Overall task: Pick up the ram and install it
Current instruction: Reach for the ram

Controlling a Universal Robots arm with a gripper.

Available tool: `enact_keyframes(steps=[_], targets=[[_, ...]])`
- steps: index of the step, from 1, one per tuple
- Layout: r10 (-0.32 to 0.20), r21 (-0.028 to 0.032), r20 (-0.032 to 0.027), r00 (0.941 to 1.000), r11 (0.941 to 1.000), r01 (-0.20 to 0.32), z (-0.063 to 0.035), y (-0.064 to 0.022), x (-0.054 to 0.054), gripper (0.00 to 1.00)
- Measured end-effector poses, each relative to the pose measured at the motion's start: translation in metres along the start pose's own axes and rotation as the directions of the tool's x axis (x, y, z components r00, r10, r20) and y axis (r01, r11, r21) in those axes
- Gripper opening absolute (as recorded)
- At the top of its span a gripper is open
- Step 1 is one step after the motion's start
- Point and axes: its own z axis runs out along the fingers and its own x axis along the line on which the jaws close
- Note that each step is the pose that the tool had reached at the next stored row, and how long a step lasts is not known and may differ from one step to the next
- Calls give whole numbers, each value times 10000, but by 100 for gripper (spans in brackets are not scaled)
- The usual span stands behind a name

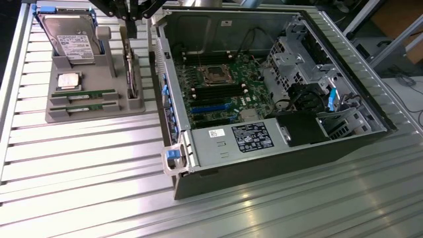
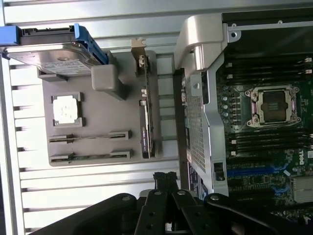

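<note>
Ribbed aluminium table point(image 1: 86, 163) first, from the exterior view. Bears a grey moulded parts holder point(image 1: 92, 115) and, just beside the holder on the exterior view's right, an open black-and-silver computer case point(image 1: 264, 144). Seated in slots at the holder's end farthest from its hard drive: two long, thin green ram sticks point(image 1: 84, 94), parallel and close together, neither one lifted. Further along the holder, a square silver CPU chip point(image 1: 69, 80), then a silver hard drive in a blue frame point(image 1: 69, 34). Along the holder's case-side edge, a broader card with a metal bracket point(image 1: 132, 74), standing on edge. Above that edge, near the hard-drive end of the holder: black gripper point(image 1: 132, 22), well apart from the sticks.

Wrist view next. Looks down on the same holder point(image 2: 98, 98): ram sticks point(image 2: 90, 137) in their two slots, CPU chip point(image 2: 66, 108) and hard drive point(image 2: 49, 56) beyond, card point(image 2: 145, 122) upright at the holder's side toward the case point(image 2: 205, 98). Gripper point(image 2: 166, 182) with jaws pressed together, carrying nothing.

Likely trouble, as a judgement only:
- Coming down with jaws together would jab a stick's top edge rather than straddle it.
- Could catch the neighbouring stick too, given such tight spacing.
- Might brush the upright card or the case wall while crossing the holder.
- Gripped off-centre, would probably tilt and bind in the slot.
</note>
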Motion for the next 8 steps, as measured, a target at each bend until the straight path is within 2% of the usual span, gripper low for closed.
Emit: enact_keyframes(steps=[8], targets=[[0,0,0,10000,10000,0,-3,-8,112,11]])
